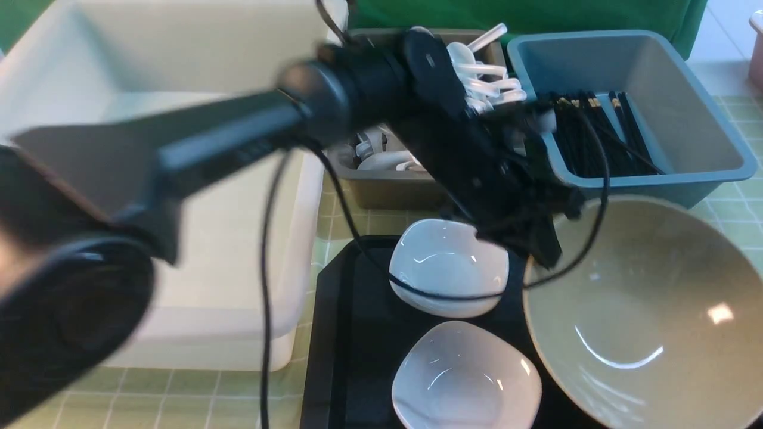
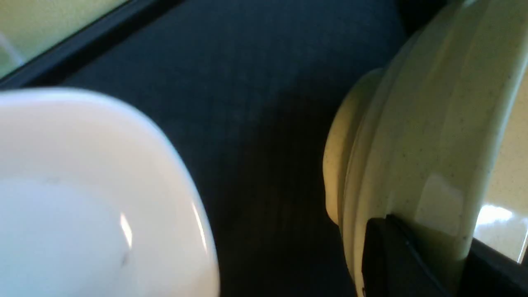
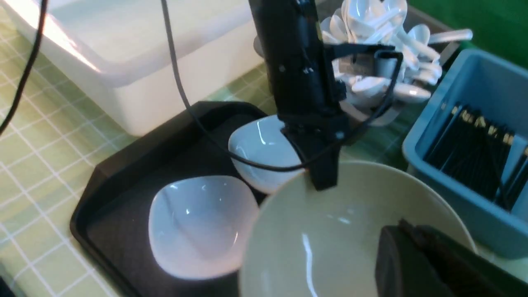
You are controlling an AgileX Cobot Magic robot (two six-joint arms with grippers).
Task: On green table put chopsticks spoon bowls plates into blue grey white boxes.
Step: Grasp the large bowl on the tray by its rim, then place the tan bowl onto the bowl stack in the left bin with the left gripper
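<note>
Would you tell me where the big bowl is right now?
Front view, lower right: the bowl is right of the plates, nearer than the blue box.

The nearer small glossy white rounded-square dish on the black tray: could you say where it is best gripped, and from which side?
Grip the white dish probably by its raised rim on the robot's left, from above, one finger inside, one outside: it sits upright and shallow, and the large olive-tan bowl crowds its right.

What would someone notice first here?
The big tan bowl on the right, its rim pinched by the robot's left gripper. Left of it, two white dishes sit on a black tray. Behind them, a grey box is heaped with white spoons.
</note>
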